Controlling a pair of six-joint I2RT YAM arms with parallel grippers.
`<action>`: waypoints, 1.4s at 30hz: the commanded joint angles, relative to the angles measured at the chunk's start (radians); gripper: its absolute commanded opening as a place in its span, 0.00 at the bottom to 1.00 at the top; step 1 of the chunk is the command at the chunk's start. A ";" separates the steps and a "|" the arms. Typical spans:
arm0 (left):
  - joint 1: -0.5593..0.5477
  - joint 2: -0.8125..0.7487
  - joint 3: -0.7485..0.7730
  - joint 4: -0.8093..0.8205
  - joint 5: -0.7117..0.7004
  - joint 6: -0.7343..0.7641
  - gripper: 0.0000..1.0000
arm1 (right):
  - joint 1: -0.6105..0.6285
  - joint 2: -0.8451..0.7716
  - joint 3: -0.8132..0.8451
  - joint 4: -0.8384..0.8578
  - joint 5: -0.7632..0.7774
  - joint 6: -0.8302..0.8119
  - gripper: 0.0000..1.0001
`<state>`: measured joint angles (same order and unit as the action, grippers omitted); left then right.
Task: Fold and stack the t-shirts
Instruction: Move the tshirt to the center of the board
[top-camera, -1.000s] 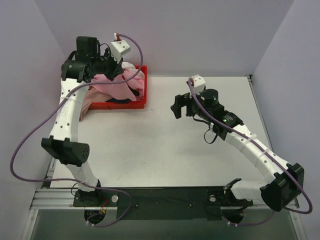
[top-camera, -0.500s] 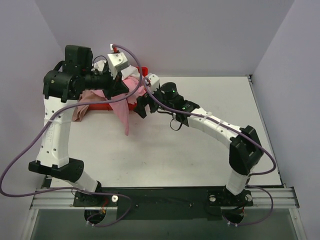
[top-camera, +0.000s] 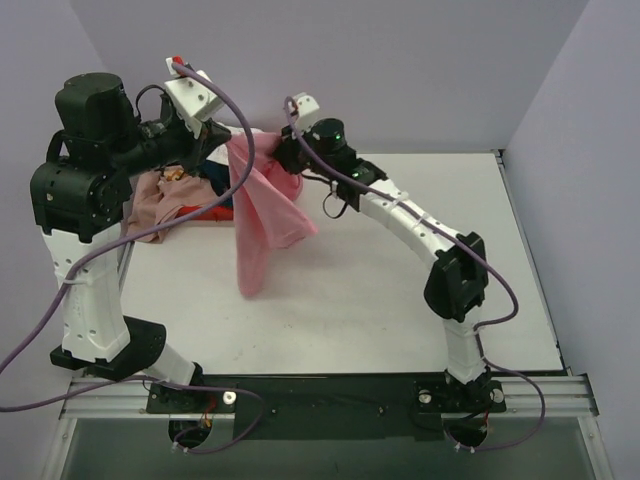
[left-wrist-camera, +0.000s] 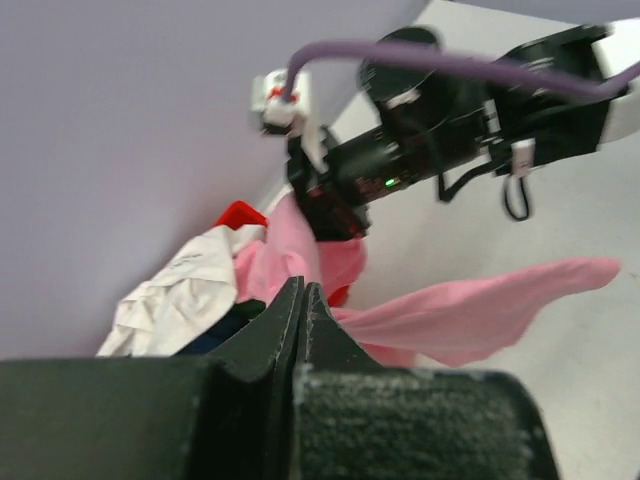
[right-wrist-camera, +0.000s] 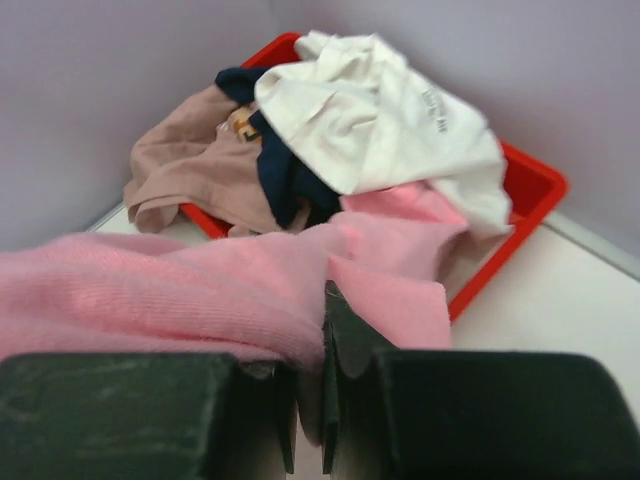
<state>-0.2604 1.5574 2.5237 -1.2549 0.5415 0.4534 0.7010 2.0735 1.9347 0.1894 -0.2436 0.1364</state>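
Note:
A bright pink t-shirt (top-camera: 262, 215) hangs in the air over the table's back left, stretched between both grippers with its lower end drooping toward the table. My left gripper (top-camera: 222, 140) is raised high and shut on its upper edge; its tips (left-wrist-camera: 303, 292) are pressed together with pink cloth (left-wrist-camera: 470, 315) trailing beyond. My right gripper (top-camera: 286, 160) is shut on another part, with pink fabric (right-wrist-camera: 180, 290) pinched between its fingers (right-wrist-camera: 325, 305). Other t-shirts lie heaped in the red tray (right-wrist-camera: 530, 180): white (right-wrist-camera: 380, 110), navy (right-wrist-camera: 285, 175) and dusty mauve (right-wrist-camera: 185, 160).
The red tray (top-camera: 212, 213) sits in the back left corner against the walls, the mauve shirt (top-camera: 165, 200) spilling over its left side. The right arm (left-wrist-camera: 450, 120) stretches across the table toward the tray. White tabletop (top-camera: 400, 300) lies in front and to the right.
The right arm swung left to the tray and its gripper shut on the pink shirt. The left arm rose, lifting the shirt out of the tray so it hangs.

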 joint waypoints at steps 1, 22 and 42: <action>0.001 -0.030 0.050 0.147 -0.149 0.001 0.00 | -0.081 -0.278 0.026 -0.036 0.064 -0.059 0.00; -0.005 0.032 -0.323 0.242 0.106 0.022 0.00 | -0.064 -0.873 -0.449 -0.627 0.147 -0.333 0.05; -0.066 -0.051 -1.109 -0.200 0.261 0.545 0.00 | -0.250 -0.763 -0.833 -0.674 0.030 0.184 0.63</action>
<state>-0.3103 1.5589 1.5185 -1.2861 0.7376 0.9054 0.5323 1.3720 1.2308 -0.4664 -0.2790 0.0666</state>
